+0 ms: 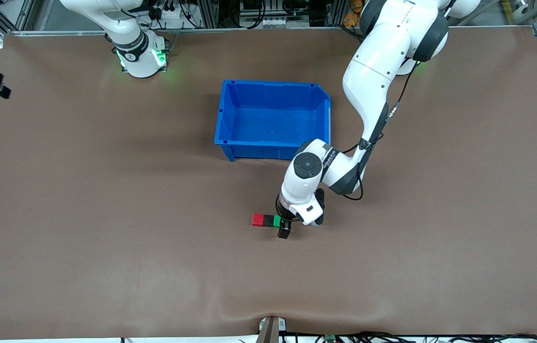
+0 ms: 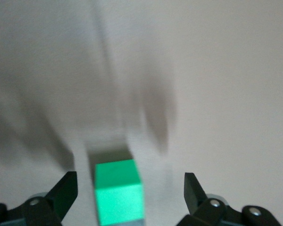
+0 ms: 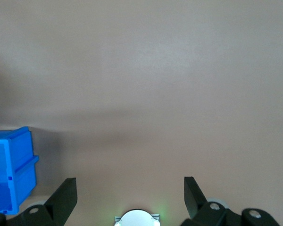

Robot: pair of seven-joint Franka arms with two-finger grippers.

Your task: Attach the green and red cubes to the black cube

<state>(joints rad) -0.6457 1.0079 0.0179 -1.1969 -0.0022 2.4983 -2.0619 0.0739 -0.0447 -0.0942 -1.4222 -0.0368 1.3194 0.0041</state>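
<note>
Bright green cube (image 2: 118, 190) touches the black cube; left gripper (image 2: 130, 193) fingers spread wide, gripping nothing.

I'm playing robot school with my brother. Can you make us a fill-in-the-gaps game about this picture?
1. The red cube sits right beside the ____ cube.
2. The big empty bin on the table is coloured ____.
3. The left gripper is down at the green cube with its jaws ____.
4. The bin lies ____ from the front camera than the red cube.

Missing words: black; blue; open; farther
</note>
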